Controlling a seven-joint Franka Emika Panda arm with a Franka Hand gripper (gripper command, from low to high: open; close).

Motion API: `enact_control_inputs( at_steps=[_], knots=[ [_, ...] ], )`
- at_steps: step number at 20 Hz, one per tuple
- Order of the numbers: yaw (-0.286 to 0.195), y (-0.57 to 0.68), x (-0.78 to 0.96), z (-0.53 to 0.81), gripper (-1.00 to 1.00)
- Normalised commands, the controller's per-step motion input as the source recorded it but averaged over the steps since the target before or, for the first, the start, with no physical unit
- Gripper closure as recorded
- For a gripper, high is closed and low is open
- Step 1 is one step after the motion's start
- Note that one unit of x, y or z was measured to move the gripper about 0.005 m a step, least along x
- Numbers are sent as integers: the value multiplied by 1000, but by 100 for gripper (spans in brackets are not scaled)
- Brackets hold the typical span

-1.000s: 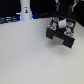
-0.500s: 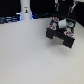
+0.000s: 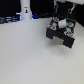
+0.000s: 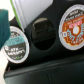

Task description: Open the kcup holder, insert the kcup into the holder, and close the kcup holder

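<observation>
Toward the exterior view's right, on the pale table (image 3: 25,60), we find the kcup holder (image 3: 61,39), a black box whose long axis runs on a slant from upper left to lower right in that view, its near end pointing toward the lower right. Its drawer looks pulled out, since the wrist view shows round slots laid open from above.

Over the holder hangs the gripper (image 3: 61,19), close above the open slots. We cannot tell from either view whether its fingers are apart or together, nor whether they carry anything.

From the wrist view we see one empty slot (image 4: 42,34) between two filled ones: a dark-lidded pod (image 4: 16,45) and an orange-lidded pod (image 4: 74,29). A green edge (image 4: 4,27) shows at the side of that picture.

A white bottle-shaped object (image 3: 23,10) stands well apart, toward the exterior view's left.

Compared with half a second ago, the arm is lower, and the holder appears unchanged.
</observation>
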Motion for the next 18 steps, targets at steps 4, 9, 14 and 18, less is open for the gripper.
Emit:
enact_control_inputs(
  at_steps=[4, 9, 14, 18],
  knots=[
    [50, -73, 56, -44, -100],
    [0, -218, -29, -59, -100],
    [0, -270, -130, -113, -100],
    [0, -273, -279, -139, -100]
  ],
)
